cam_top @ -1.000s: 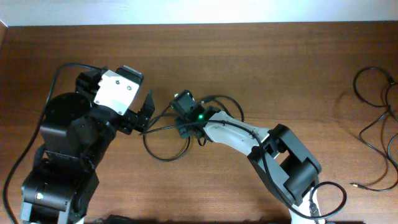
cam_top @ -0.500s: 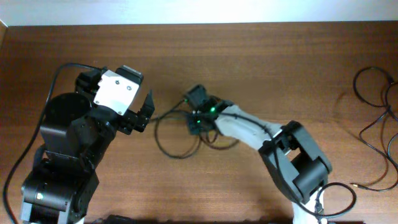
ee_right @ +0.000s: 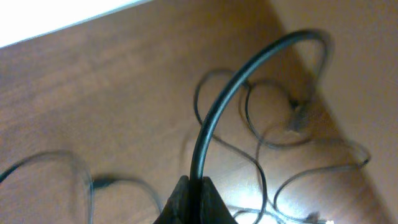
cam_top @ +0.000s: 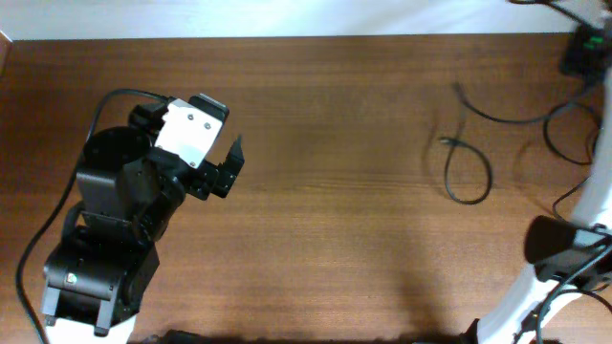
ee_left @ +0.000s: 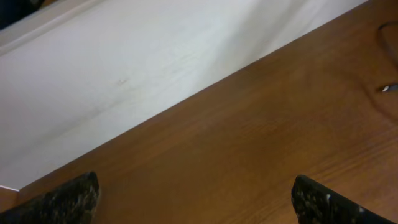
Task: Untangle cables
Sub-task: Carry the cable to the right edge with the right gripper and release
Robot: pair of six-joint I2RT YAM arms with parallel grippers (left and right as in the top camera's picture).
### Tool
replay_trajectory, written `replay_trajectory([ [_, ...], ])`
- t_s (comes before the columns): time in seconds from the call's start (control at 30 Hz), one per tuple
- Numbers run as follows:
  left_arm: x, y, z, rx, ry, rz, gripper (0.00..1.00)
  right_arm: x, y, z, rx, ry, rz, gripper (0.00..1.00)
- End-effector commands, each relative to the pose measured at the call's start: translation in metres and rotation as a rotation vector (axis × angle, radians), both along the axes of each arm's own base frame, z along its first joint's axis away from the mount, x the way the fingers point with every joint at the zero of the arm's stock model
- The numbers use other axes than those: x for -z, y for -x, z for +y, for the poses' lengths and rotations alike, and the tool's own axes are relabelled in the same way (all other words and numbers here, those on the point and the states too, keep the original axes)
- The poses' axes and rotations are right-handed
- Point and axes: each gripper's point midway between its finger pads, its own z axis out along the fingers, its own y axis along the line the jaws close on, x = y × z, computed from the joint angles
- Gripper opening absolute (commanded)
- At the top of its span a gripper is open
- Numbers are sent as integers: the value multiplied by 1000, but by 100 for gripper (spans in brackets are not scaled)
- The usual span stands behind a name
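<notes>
Desk [cam_top: 335,248] of brown wood seen from overhead, white wall [cam_top: 287,17] along the far edge. Left arm [cam_top: 115,220] bulking over the left side, left gripper [cam_top: 232,164] pointing toward the middle, fingers spread, nothing between them, no cord near. Right arm [cam_top: 559,247] rising from the lower right corner, dark head up in the top right corner and partly cut off; jaws not readable from up here. Cables [cam_top: 470,182] all on the right half: one small loop hanging in the air with a loose end just beside it, one strand curving from there toward the top right corner, more thin loops against the right edge. Well apart from the left arm.

Left wrist view: two dark fingertips [ee_left: 68,199] at the bottom corners, wide apart, only bare desk between. Wall beyond. Tip of a cord at the far right edge, blurred.

Right wrist view: right gripper [ee_right: 191,182] closed on one cable [ee_right: 214,118], which arcs upward from the pinched fingers and bends over to the right. Below, out of focus, several thin loops on the desk, a small plug among them; cannot tell whether the strands cross or merely lie side by side.
</notes>
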Motion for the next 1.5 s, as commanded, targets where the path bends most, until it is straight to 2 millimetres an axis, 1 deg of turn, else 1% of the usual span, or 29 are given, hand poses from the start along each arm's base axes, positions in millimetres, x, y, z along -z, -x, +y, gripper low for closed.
replay_trajectory([
  [0.0, -9, 3, -3, 16, 26, -15, 99, 7, 35, -49, 119, -187, -51, 4],
  [0.1, -7, 6, -11, 60, 43, -1, 99, 28, 74, -95, 265, -238, -7, 4],
  [0.13, -6, 7, -11, 59, 41, 5, 99, 44, 91, -111, 320, -265, 29, 4],
  [0.2, -5, 7, -11, 60, 41, 8, 99, 78, 114, -127, 402, -351, 83, 4],
  [0.23, -5, 7, -11, 60, 41, 9, 99, 97, 117, -125, 407, -418, 92, 4],
  [0.27, -4, 8, -12, 67, 44, 13, 99, 111, 118, -121, 394, -461, 109, 57],
  [0.3, -4, 9, -14, 80, 48, 17, 99, 124, 116, -115, 354, -496, 124, 99],
  [0.37, -2, 10, -16, 89, 51, 26, 99, 142, 118, -106, 348, -545, 158, 99],
  [0.4, -1, 11, -16, 89, 50, 30, 99, 141, 110, -97, 319, -598, 122, 99],
  [0.43, -1, 11, -16, 89, 50, 31, 99, 129, 83, -70, 119, -714, 19, 99],
  [0.47, 0, 10, -16, 89, 49, 33, 99, 121, 69, -53, 20, -769, -32, 99],
  [0.5, 1, 9, -16, 89, 49, 39, 99, 118, 58, -33, -63, -786, -32, 99],
  [0.53, 5, 7, -17, 89, 47, 50, 99, 119, 44, 0, -180, -773, 18, 99],
  [0.6, 6, 6, -17, 89, 46, 55, 99, 130, 42, 22, -214, -692, 143, 99],
  [0.67, 6, 7, -17, 89, 46, 56, 99, 151, 69, 9, 235, -470, 364, 99],
  [0.73, 8, 8, -16, 88, 44, 66, 99, 158, 66, 31, 434, -569, 339, 99],
  [0.77, 10, 8, -16, 88, 42, 73, 99, 168, 78, 42, 661, -623, 358, 99],
  [0.83, 10, 8, -16, 88, 43, 73, 99, 190, 98, 58, 883, -646, 427, 99],
  [0.87, 10, 9, -16, 88, 42, 74, 99, 219, 111, 71, 919, -639, 495, 99],
  [0.93, 10, 9, -16, 88, 42, 75, 99, 261, 124, 88, 892, -620, 550, 99],
  [1.03, 12, 9, -16, 88, 41, 81, 99, 319, 129, 116, 578, -546, 586, 100],
  [1.1, 15, 11, -16, 87, 38, 97, 99, 334, 130, 123, 412, -440, 606, 96],
  [1.13, 16, 12, -15, 87, 38, 102, 99, 336, 131, 121, 387, -372, 609, 89],
  [1.17, 18, 13, -15, 87, 37, 109, 99, 336, 131, 119, 377, -332, 609, 61],
  [1.2, 20, 14, -15, 87, 35, 118, 99, 337, 128, 118, 373, -329, 598, 24],
  [1.23, 21, 15, -15, 87, 34, 125, 99, 338, 126, 117, 373, -329, 586, 4],
  [1.37, 22, 15, -15, 86, 33, 129, 99, 338, 123, 106, 354, -318, 577, 4],
  [1.43, 22, 15, -15, 87, 33, 129, 99, 336, 128, 79, 408, -345, 562, 4],
  [1.47, 22, 15, -15, 87, 33, 129, 99, 330, 132, 51, 439, -364, 553, 4],
])
